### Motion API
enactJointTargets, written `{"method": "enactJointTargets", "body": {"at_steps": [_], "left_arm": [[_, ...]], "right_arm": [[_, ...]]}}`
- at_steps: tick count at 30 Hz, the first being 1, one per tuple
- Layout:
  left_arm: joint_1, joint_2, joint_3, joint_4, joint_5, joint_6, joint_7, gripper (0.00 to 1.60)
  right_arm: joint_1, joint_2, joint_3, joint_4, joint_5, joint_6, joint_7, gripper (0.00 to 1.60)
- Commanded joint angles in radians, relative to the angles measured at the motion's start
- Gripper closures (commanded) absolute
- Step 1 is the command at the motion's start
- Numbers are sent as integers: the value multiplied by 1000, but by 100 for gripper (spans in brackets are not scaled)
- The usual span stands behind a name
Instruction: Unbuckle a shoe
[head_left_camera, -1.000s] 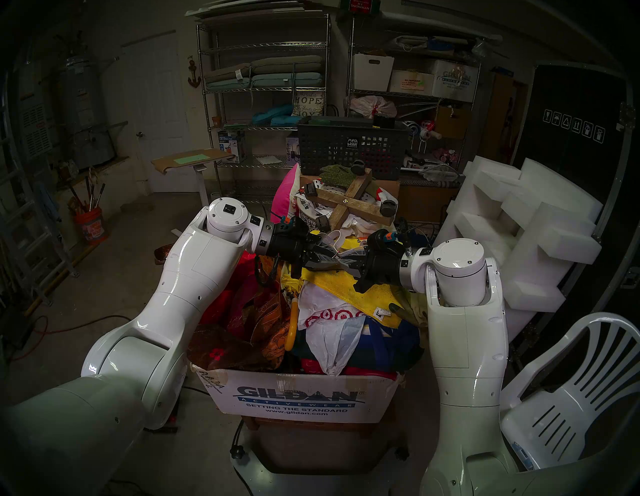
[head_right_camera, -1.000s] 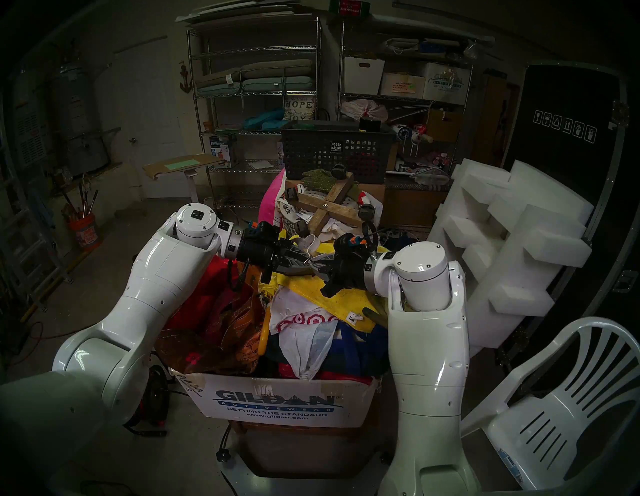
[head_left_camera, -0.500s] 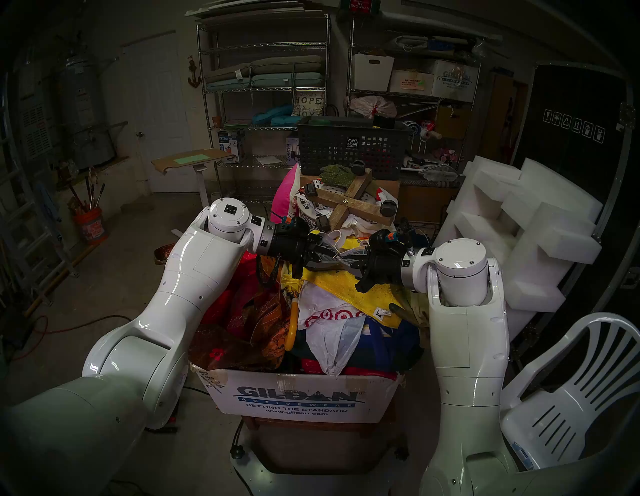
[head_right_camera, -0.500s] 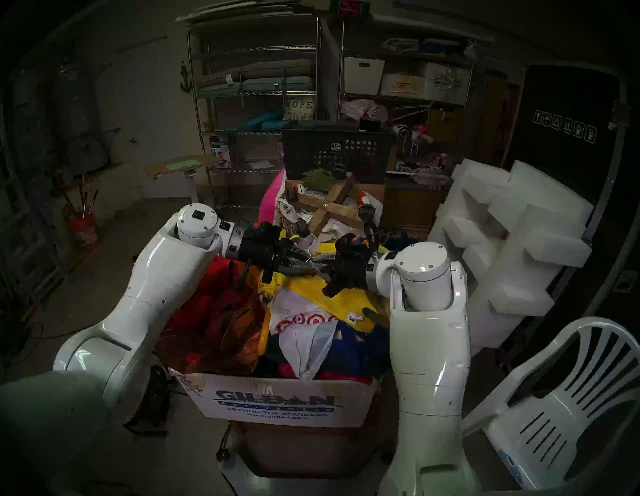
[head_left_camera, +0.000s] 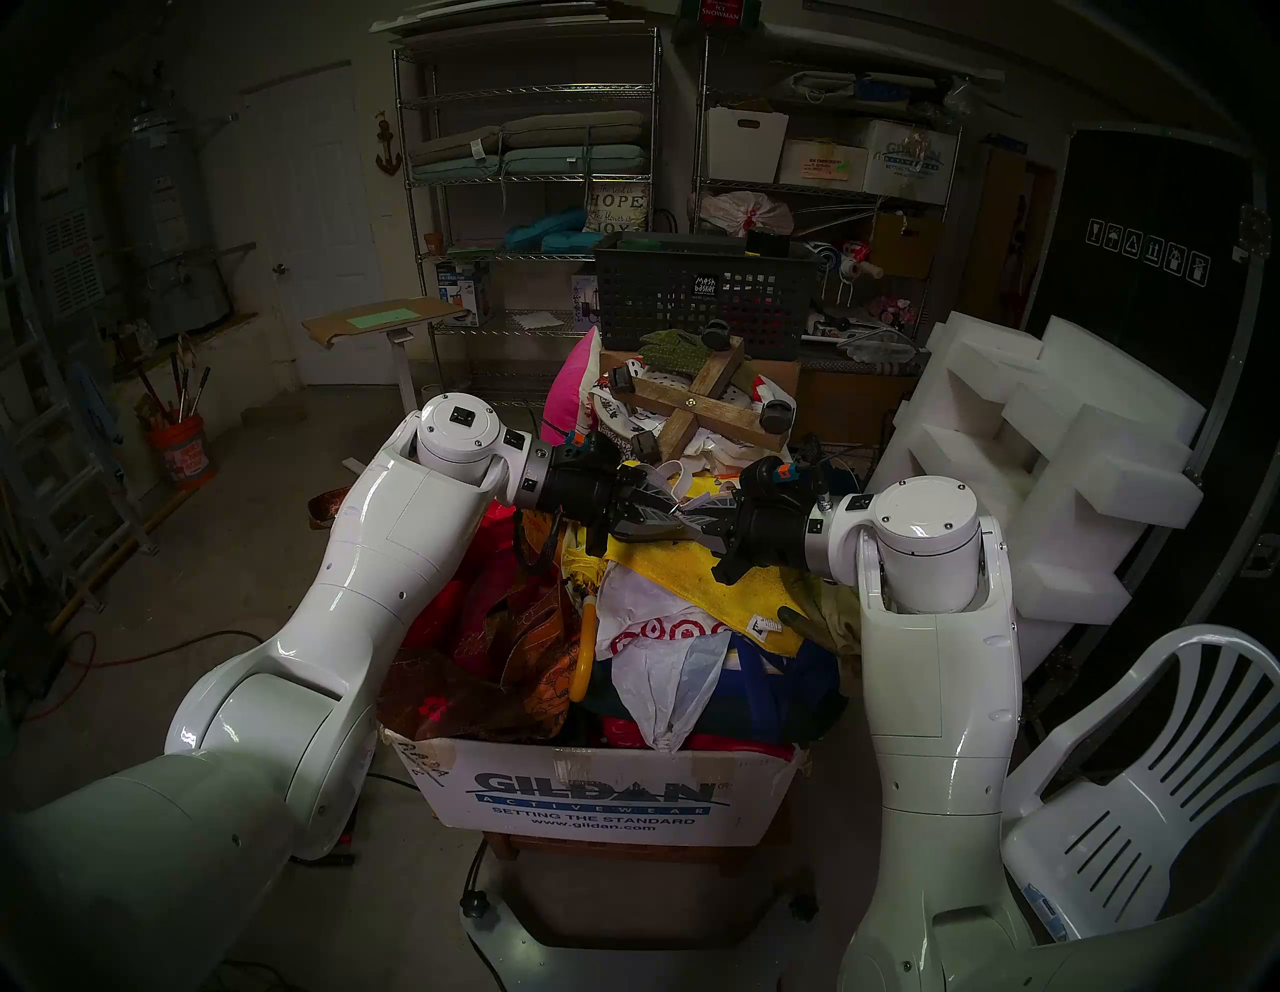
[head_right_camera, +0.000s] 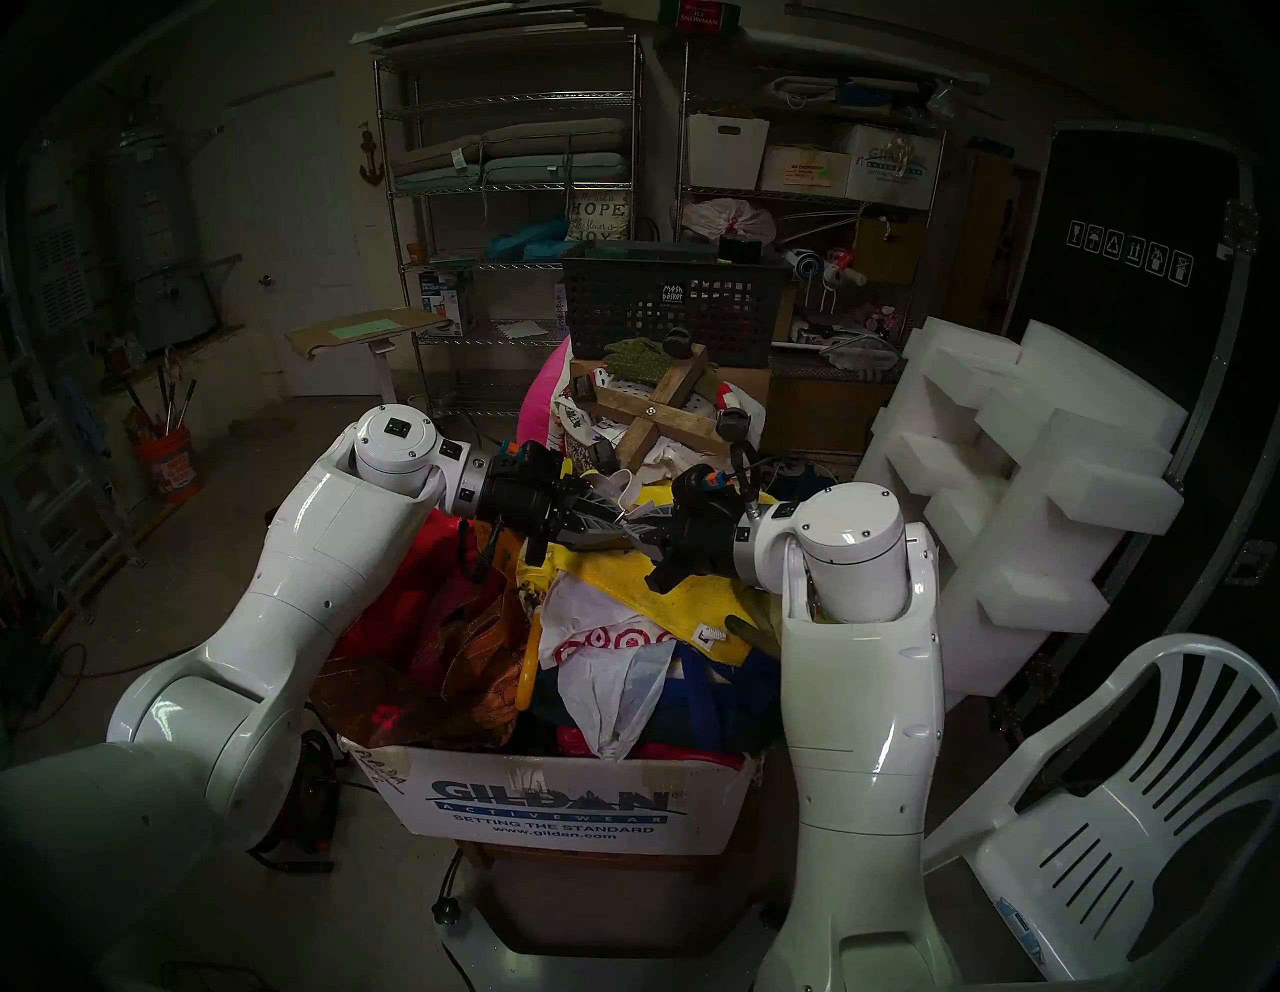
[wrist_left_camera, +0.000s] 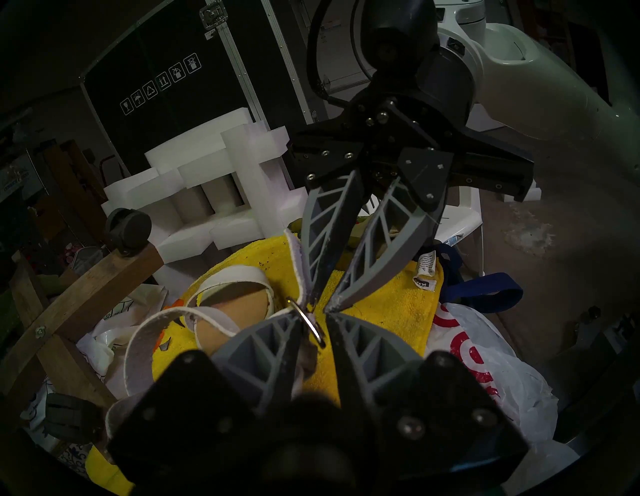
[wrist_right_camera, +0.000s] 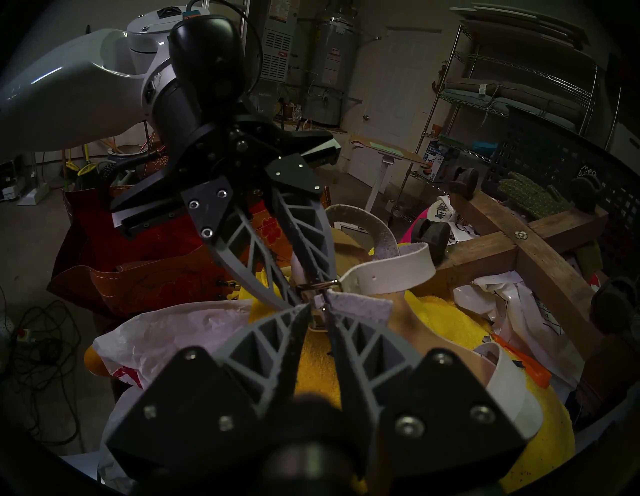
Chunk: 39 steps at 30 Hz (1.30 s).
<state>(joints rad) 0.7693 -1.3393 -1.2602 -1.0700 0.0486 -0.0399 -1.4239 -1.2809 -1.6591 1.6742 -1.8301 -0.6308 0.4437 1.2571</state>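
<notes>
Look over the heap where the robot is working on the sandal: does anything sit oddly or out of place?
Yes. A wooden cross-shaped caster base lies upside down on the pile behind the sandal, wheels in the air. The sandal itself rests on a yellow towel atop an overfilled Gildan box.

Dim, underexposed fisheye views with dark vignetted rims, bent edges, faint glare on white arm shells (head_left_camera: 388, 526).

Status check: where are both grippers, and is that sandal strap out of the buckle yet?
Left gripper shut on strap at buckle. Right gripper shut on strap end. Sandal on yellow towel; strap not yet free. Nothing in the way.
</notes>
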Motion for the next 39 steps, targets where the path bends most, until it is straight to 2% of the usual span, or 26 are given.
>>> {"method": "enactJointTargets", "body": {"at_steps": [1,9,11,12,14,25,27,28,30,39], "left_arm": [[-11,-6,-5,-22,-6,0,0,87],[-9,-5,-6,-22,-7,0,0,87],[-9,-5,-7,-22,-7,0,0,87],[-8,-5,-7,-21,-7,0,0,86],[-8,-5,-8,-21,-7,0,0,86],[-8,-5,-13,-18,-8,-3,-1,77],[-8,-5,-13,-17,-8,-4,-1,49],[-8,-4,-14,-17,-8,-5,-1,25],[-8,-4,-15,-16,-7,-6,-2,0],[-12,3,-20,-19,-6,-7,-3,0]], "right_arm": [[8,-10,0,-19,8,-1,-3,85],[9,-12,-4,-12,4,1,-3,90],[9,-13,-4,-10,4,0,-4,114],[9,-13,-4,-9,4,0,-4,141],[10,-13,-3,-6,4,0,-5,160],[9,-14,-3,-2,3,-3,-7,160],[9,-13,-4,-1,3,-4,-7,160],[9,-13,-4,-1,3,-4,-8,160],[9,-13,-5,-1,3,-4,-8,160],[8,-10,-7,-7,1,-3,-8,160]]}}
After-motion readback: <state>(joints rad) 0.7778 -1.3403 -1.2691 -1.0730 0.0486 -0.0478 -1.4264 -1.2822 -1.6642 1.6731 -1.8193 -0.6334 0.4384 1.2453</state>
